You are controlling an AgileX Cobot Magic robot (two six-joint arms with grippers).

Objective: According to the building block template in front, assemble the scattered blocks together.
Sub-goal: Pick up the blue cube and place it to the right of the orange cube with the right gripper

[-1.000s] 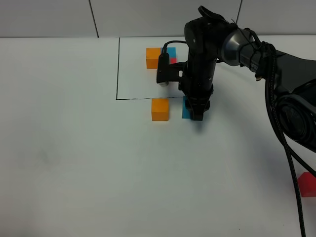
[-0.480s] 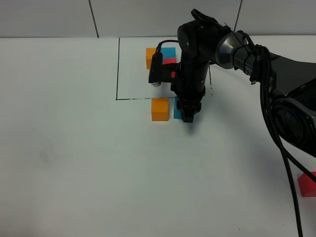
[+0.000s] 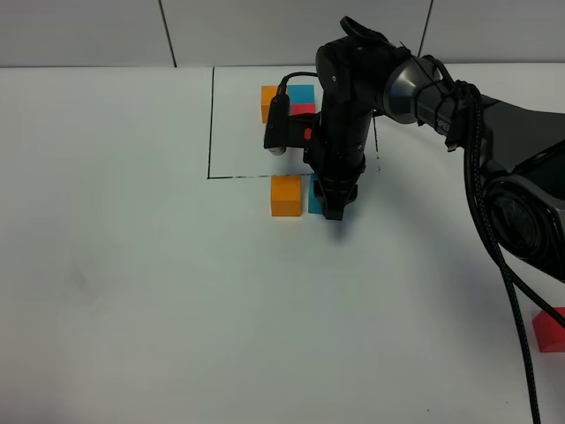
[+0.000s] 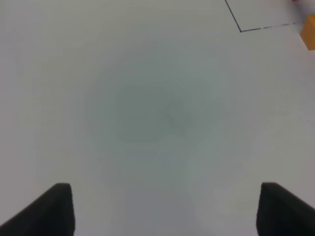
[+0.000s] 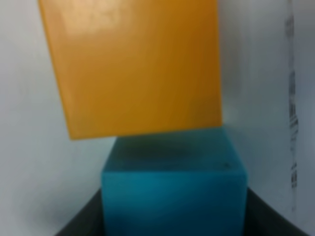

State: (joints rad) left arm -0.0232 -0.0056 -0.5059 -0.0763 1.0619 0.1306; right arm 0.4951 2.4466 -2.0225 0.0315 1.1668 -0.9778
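The building block template (image 3: 291, 99) lies at the back inside a thin black outline (image 3: 212, 124), showing orange, blue and red cubes joined. Just in front of the outline sits the loose orange cube (image 3: 286, 195) (image 5: 133, 64). The sky-blue cube (image 3: 314, 195) (image 5: 172, 187) stands close against its right side, and my right gripper (image 3: 335, 208) is shut on it from above, a dark finger on either side. The loose red cube (image 3: 549, 329) lies far off at the right edge. My left gripper (image 4: 170, 211) is open over bare table, holding nothing.
The white table (image 3: 177, 309) stretches wide to the left and front. The right arm's cable (image 3: 512, 283) hangs along the right side. In the left wrist view a corner of the black outline (image 4: 239, 30) and the orange cube (image 4: 310, 32) show at the edge.
My right gripper has carried the blue cube leftward, closing the gap to the orange cube. The left gripper has not moved.
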